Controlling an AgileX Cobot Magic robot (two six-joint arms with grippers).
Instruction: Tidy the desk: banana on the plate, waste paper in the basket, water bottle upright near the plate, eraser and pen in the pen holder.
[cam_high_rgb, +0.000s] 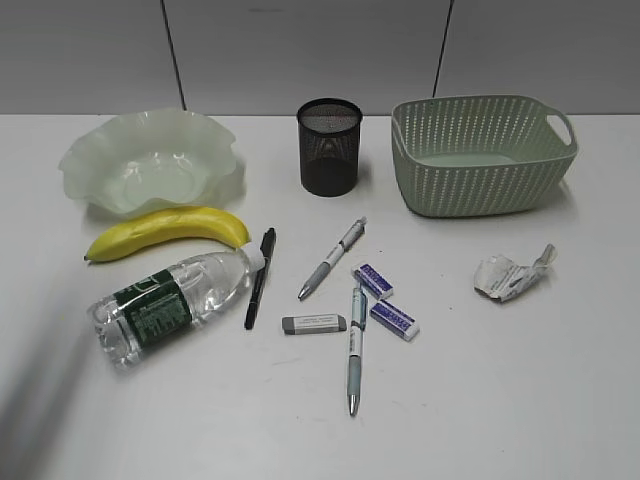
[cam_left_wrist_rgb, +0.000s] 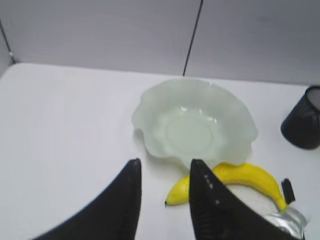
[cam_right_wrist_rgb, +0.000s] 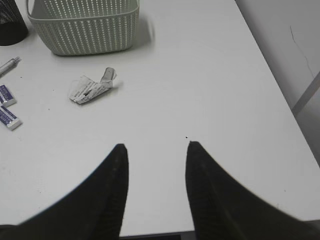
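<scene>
Bench (cam_high_rgb: 560, 400): wide white top carrying everything; the plate serves as landmark below.
Basket (cam_high_rgb: 480, 160): green, perforated, upright, well to the right of the plate, past the pen holder.
Plate (cam_high_rgb: 150, 165): pale green, ruffled rim, at the back left, nothing in it.
Water bottle (cam_high_rgb: 170, 300): lying on its side in front of the plate, cap toward the black pen.
Banana (cam_high_rgb: 165, 232): lying just in front of the plate, between plate and bottle.
Pen holder (cam_high_rgb: 330, 145): black mesh cup, upright, right of the plate.
Pens: black pen (cam_high_rgb: 260, 278), grey pen (cam_high_rgb: 332, 258) and green pen (cam_high_rgb: 356, 345), all flat on the bench, right of the bottle.
Waste paper (cam_high_rgb: 515, 272): crumpled, far right of the plate, in front of the basket.
Erasers: grey eraser (cam_high_rgb: 314, 324) and two purple-sleeved erasers (cam_high_rgb: 393, 320), among the pens.
Left claw (cam_left_wrist_rgb: 164, 175): above the bench in front of the plate, pointing at it, fingers parted, holding nothing, banana tip beside one finger.
Right claw (cam_right_wrist_rgb: 155, 155): over bare bench far right of the plate, fingers parted, holding nothing.
</scene>
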